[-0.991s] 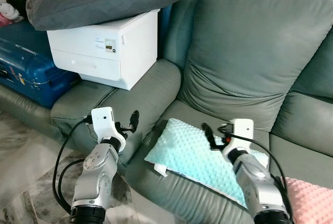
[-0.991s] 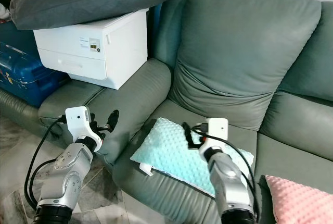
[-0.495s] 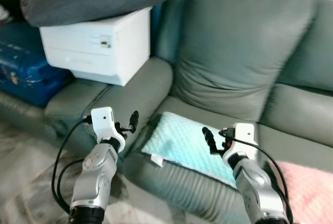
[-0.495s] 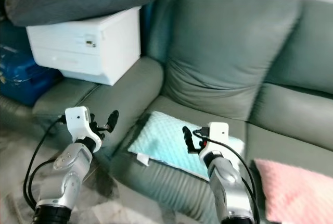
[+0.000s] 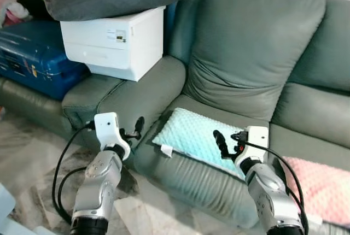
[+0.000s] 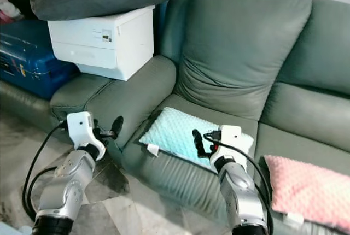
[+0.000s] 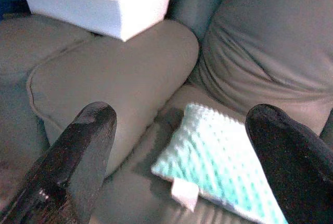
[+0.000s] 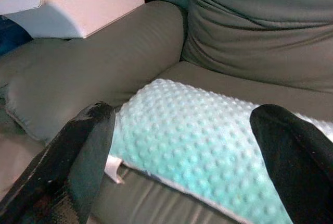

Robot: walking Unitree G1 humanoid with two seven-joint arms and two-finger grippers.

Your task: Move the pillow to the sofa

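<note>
On the sofa (image 5: 257, 65) seat, close to its front edge, lies the mint dotted pillow (image 5: 194, 136), flat and touched by neither arm. Since a second ago the camera has pulled back, so the cushion looks smaller and a pink pillow (image 6: 306, 183) shows to the right. Both the left gripper (image 7: 179, 156) and right gripper (image 8: 182, 156) hover with fingers spread wide and empty. Placement looks finished, and the robot appears to be retreating.
</note>
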